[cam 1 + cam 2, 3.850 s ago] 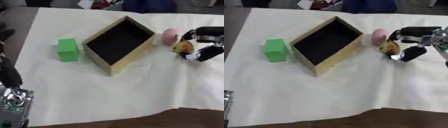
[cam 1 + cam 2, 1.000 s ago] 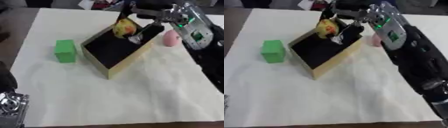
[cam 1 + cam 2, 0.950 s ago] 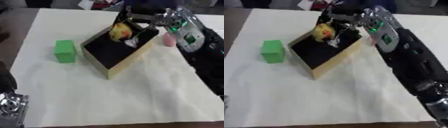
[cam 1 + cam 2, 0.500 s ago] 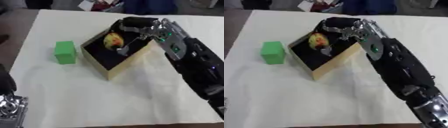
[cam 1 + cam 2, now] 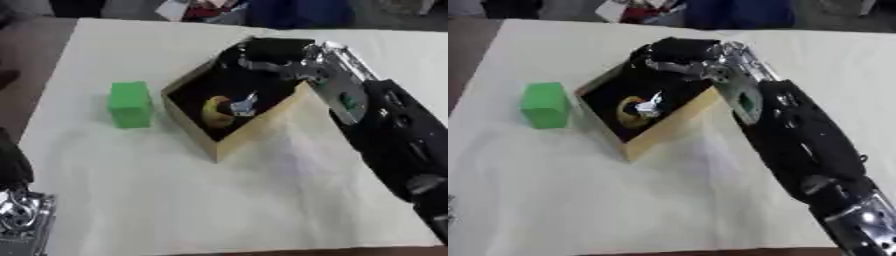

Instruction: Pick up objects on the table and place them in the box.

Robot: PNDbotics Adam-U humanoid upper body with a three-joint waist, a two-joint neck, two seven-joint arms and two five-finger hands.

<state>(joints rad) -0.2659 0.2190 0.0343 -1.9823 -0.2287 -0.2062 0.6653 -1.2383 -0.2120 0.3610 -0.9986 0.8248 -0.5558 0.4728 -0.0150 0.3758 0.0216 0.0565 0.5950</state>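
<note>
Reaching lower than a moment ago, the right hand [image 5: 262, 62] has the yellow fruit [image 5: 216, 111] down inside the box [image 5: 254, 130]; whether its fingers grip it, I cannot tell. A green block [image 5: 130, 104] stands beside the box on the cream cloth [image 5: 175, 200].

The right hand [image 5: 262, 62] reaches down into the box [image 5: 262, 120], an open tan carton with a dark inside, set at a slant on the counter. Its fingers [image 5: 245, 104] point nearly level beside a small yellow object [image 5: 215, 111] lying on the box floor; whether they touch it is hard to tell. A green block [image 5: 130, 104] stands upright outside the box, well off to the left of the hand, beside the box's left wall.
</note>
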